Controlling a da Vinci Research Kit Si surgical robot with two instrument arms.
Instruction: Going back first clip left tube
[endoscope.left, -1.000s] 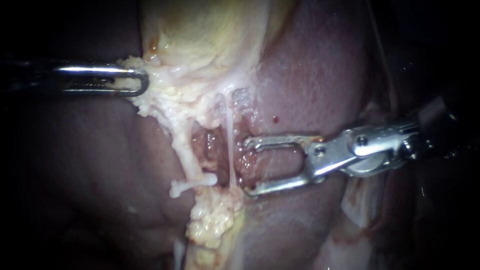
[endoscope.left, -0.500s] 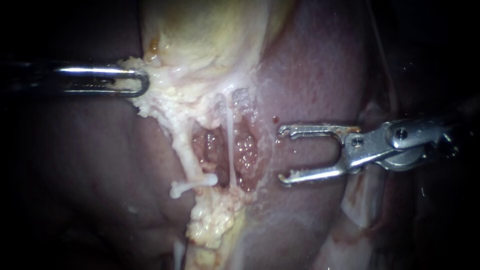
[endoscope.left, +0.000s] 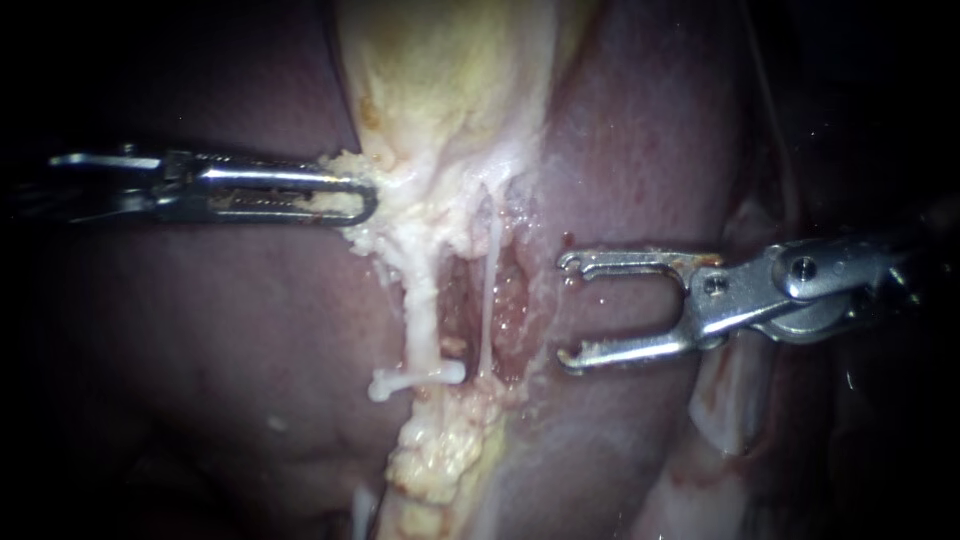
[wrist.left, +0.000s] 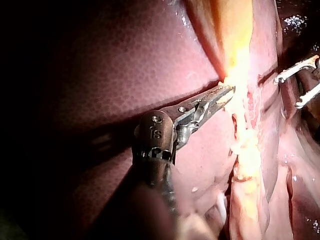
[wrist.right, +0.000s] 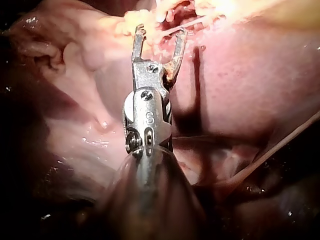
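Observation:
The pale yellow gallbladder (endoscope.left: 450, 70) hangs over the dark red liver (endoscope.left: 250, 330). My left instrument (endoscope.left: 335, 195) is shut on the fatty tissue at the gallbladder's lower edge (wrist.left: 235, 80). Below it run two tubes: the thick white left tube (endoscope.left: 422, 320) and a thin right tube (endoscope.left: 487, 300). A white clip (endoscope.left: 415, 378) sits across the left tube near its lower end. My right instrument (endoscope.left: 566, 310) stands open to the right of both tubes, apart from them, with nothing between its jaws. In the right wrist view the right instrument (wrist.right: 159, 37) has the tubes just ahead of it.
Lumpy yellow fat (endoscope.left: 440, 450) lies below the clip. The raw red bed (endoscope.left: 510, 300) shows between and beside the tubes. Pale folds of tissue (endoscope.left: 720, 420) lie under the right instrument's shaft. Liver surface surrounds everything.
My right instrument drew back to the right, away from the tubes, and then held still, open. My left instrument then moved right with its tissue, so the tubes stand straighter.

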